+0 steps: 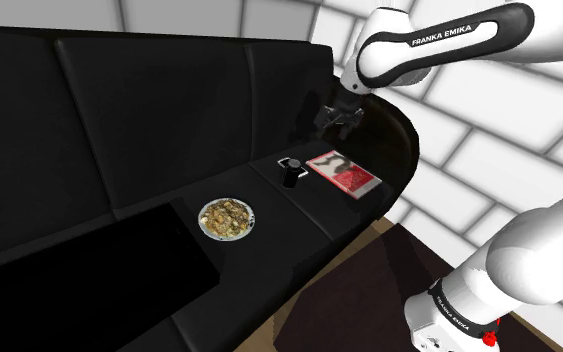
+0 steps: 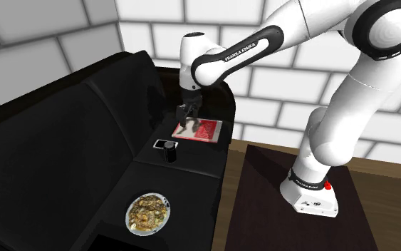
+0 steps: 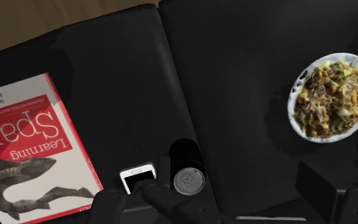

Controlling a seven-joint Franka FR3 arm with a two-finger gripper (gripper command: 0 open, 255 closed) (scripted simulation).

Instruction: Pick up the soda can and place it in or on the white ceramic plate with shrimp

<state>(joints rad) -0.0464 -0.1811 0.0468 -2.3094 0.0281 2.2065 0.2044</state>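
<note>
Can (image 3: 188, 179) sits below tool (image 1: 337, 120), untouched (phone (image 3: 137, 179) just beside it).

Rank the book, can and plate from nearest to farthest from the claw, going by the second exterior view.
1. Book, just under the claw, at the end of the sofa.
2. Can, farther along, beside the phone.
3. Plate, farthest along.
</note>
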